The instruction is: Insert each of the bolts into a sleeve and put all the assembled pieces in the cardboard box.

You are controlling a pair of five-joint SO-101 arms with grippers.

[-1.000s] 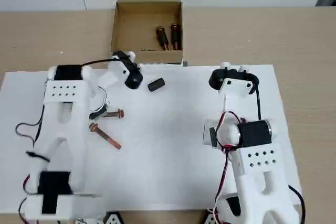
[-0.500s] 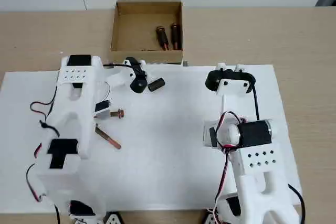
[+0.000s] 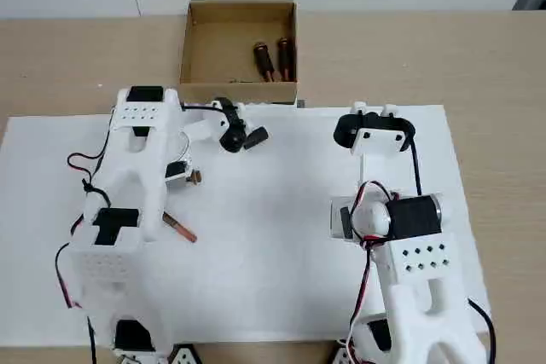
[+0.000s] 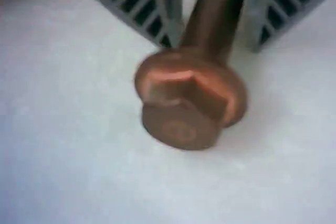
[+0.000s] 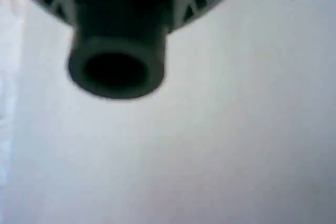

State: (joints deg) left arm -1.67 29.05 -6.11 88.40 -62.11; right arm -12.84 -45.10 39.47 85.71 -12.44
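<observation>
A copper bolt (image 4: 191, 95) lies on the white paper with its hex head toward the left wrist camera. My left gripper (image 4: 214, 38) is open around its shaft, and from above the left gripper (image 3: 180, 172) sits over that bolt (image 3: 194, 178). A second bolt (image 3: 180, 228) lies just nearer. One loose black sleeve (image 3: 254, 136) rests beside the left arm's black motor. My right gripper (image 5: 123, 19) is shut on another black sleeve (image 5: 116, 69), open end facing the camera, just above the paper. The cardboard box (image 3: 198, 49) holds two assembled pieces (image 3: 275, 59).
The white paper sheet (image 3: 281, 245) covers the table between the arms. The right arm's gripper (image 3: 364, 128) stands a little right of the sheet's middle. A cable loops off the left arm near the sheet's left edge.
The left arm has swung forward and toward the box, and its gripper has come onto the bolt. The right arm has not moved.
</observation>
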